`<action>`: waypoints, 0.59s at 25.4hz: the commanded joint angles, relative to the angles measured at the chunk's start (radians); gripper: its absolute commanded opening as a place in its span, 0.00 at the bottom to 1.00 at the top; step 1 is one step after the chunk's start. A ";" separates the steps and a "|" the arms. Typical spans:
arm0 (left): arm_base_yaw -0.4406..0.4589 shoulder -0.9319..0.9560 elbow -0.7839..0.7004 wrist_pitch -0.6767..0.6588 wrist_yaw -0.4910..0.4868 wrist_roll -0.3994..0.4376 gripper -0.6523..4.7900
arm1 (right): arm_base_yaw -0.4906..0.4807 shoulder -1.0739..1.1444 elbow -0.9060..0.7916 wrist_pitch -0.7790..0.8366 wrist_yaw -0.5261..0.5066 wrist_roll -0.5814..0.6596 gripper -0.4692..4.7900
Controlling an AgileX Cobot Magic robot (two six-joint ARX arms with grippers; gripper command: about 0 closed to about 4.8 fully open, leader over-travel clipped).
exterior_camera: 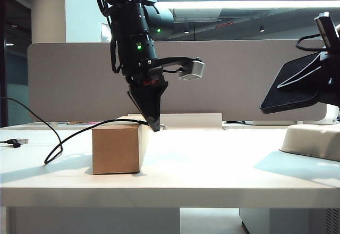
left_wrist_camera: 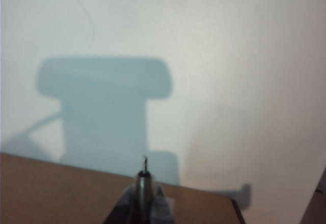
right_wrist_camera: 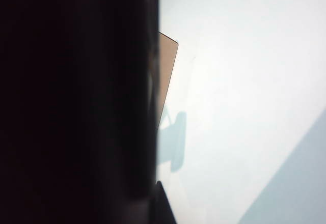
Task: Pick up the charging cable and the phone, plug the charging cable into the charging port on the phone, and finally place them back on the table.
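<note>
My left gripper (exterior_camera: 155, 123) points down at the top far corner of a cardboard box (exterior_camera: 116, 149) and is shut on the silvery plug end of the charging cable (exterior_camera: 79, 132). In the left wrist view the plug (left_wrist_camera: 144, 179) sticks out between the fingers (left_wrist_camera: 162, 203) of the left gripper (left_wrist_camera: 145, 201). The cord runs left off the box and loops on the table (exterior_camera: 212, 165), ending in a USB plug (exterior_camera: 18, 142). At the right my right gripper (exterior_camera: 325, 80) is shut on the phone (exterior_camera: 295, 85), tilted in the air. The phone (right_wrist_camera: 76, 102) fills half the right wrist view; the charging port is not discernible.
A rounded white object (exterior_camera: 313, 138) lies on the table under the phone. A low white ledge (exterior_camera: 186, 119) runs behind the box, in front of the grey divider panel (exterior_camera: 234, 80). The box (right_wrist_camera: 165, 76) also shows beyond the phone in the right wrist view.
</note>
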State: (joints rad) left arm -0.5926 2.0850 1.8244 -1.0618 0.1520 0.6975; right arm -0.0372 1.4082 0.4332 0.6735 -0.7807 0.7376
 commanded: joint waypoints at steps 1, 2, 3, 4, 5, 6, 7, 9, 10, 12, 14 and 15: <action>-0.011 -0.003 0.027 0.001 -0.002 -0.074 0.11 | 0.000 -0.011 0.007 0.047 -0.011 0.000 0.08; -0.011 -0.009 0.048 0.001 0.006 -0.106 0.11 | 0.000 -0.016 0.007 0.070 -0.011 0.017 0.08; -0.016 -0.017 0.065 0.002 0.024 -0.128 0.11 | 0.000 -0.022 0.007 0.115 -0.011 0.045 0.08; -0.018 -0.024 0.074 0.003 0.041 -0.138 0.11 | 0.000 -0.030 0.007 0.144 -0.011 0.065 0.08; -0.018 -0.029 0.080 0.004 0.069 -0.142 0.11 | 0.000 -0.035 0.008 0.171 -0.011 0.084 0.08; -0.018 -0.040 0.084 0.007 0.105 -0.152 0.11 | 0.000 -0.042 0.008 0.201 -0.010 0.102 0.08; -0.018 -0.048 0.084 0.013 0.135 -0.159 0.11 | 0.000 -0.049 0.007 0.232 -0.010 0.117 0.08; -0.018 -0.066 0.084 0.025 0.206 -0.166 0.11 | 0.000 -0.063 0.008 0.300 -0.006 0.161 0.08; -0.018 -0.075 0.084 0.034 0.250 -0.182 0.11 | 0.000 -0.069 0.008 0.330 -0.006 0.182 0.08; -0.018 -0.091 0.084 0.047 0.315 -0.192 0.11 | 0.000 -0.082 0.008 0.393 -0.006 0.229 0.08; -0.018 -0.109 0.084 0.064 0.386 -0.207 0.11 | 0.000 -0.090 0.008 0.455 -0.006 0.288 0.08; -0.018 -0.126 0.084 0.080 0.470 -0.210 0.11 | 0.000 -0.094 0.008 0.518 -0.006 0.345 0.08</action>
State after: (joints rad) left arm -0.6086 1.9804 1.9041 -1.0077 0.5278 0.4980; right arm -0.0372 1.3235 0.4335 1.0870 -0.7868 1.0149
